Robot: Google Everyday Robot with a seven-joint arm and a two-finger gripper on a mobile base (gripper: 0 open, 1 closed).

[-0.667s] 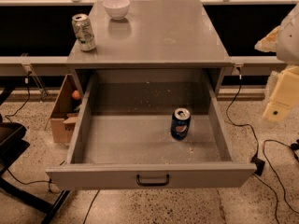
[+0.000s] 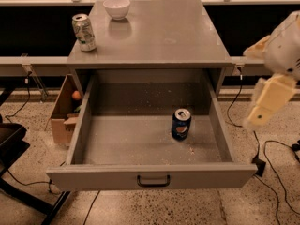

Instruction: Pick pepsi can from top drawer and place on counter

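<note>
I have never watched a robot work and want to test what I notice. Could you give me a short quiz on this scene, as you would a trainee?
1. Which two things stand on the counter?
2. True or false: the pepsi can lies on its side in the top drawer.
3. Where is the gripper?
A) down inside the drawer
B) off to the right of the drawer, apart from the can
C) over the bowl

Key
1. A white bowl and a silver-white and green can.
2. False: it stands upright on the drawer floor.
3. B
</note>
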